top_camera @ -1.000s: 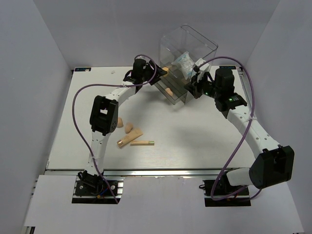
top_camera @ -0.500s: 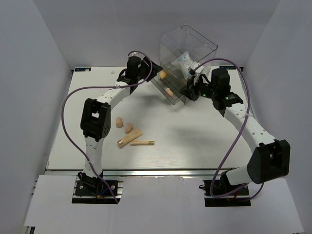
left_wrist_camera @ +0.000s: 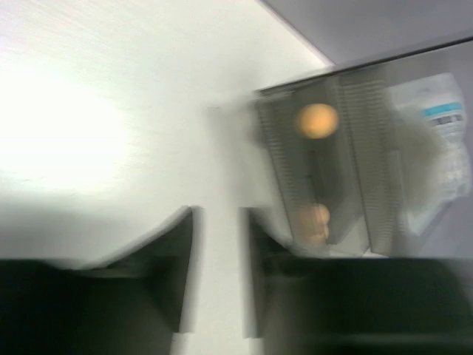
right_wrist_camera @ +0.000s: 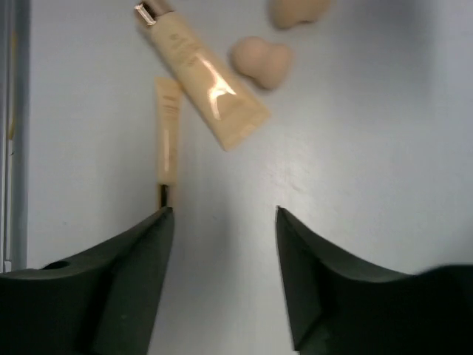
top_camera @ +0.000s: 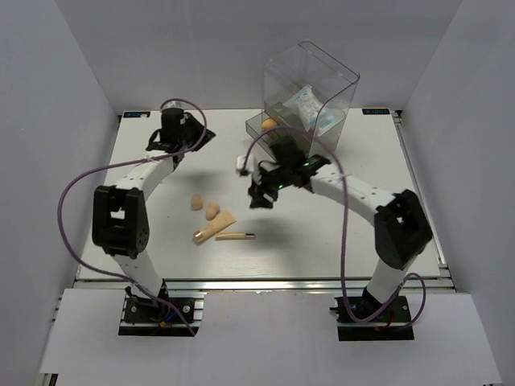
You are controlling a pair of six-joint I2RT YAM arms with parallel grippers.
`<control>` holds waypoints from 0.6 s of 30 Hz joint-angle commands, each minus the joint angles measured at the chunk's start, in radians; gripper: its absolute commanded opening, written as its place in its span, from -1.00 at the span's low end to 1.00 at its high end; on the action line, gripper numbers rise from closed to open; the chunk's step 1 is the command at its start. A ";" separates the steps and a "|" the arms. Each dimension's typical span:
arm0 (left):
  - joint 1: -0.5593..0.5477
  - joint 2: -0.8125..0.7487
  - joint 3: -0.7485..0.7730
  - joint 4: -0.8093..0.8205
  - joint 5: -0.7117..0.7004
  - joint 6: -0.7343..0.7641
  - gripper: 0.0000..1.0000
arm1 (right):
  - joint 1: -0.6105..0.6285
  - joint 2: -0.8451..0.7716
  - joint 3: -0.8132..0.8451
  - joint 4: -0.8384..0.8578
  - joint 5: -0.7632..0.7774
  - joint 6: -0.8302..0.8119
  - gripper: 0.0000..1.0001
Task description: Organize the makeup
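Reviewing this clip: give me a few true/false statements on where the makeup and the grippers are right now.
1. Two loose sponges lie on the table. True.
2. The right gripper grips the gold stick. False: its jaws are open and empty, and the stick lies on the table.
3. The white packets sit inside the clear box. True.
4. The beige tube stands upright. False: it lies flat beside the stick.
5. The left gripper holds nothing. True.
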 commanded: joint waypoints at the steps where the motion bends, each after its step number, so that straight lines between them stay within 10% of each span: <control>1: 0.026 -0.168 -0.032 -0.273 -0.161 0.200 0.06 | 0.096 0.085 0.034 -0.043 0.053 -0.110 0.34; 5: 0.074 -0.300 -0.144 -0.370 -0.245 0.202 0.96 | 0.119 0.129 0.003 0.110 -0.001 -0.176 0.50; 18: 0.253 -0.563 -0.350 -0.536 -0.181 0.205 0.95 | 0.174 0.330 0.127 0.436 -0.072 -0.207 0.26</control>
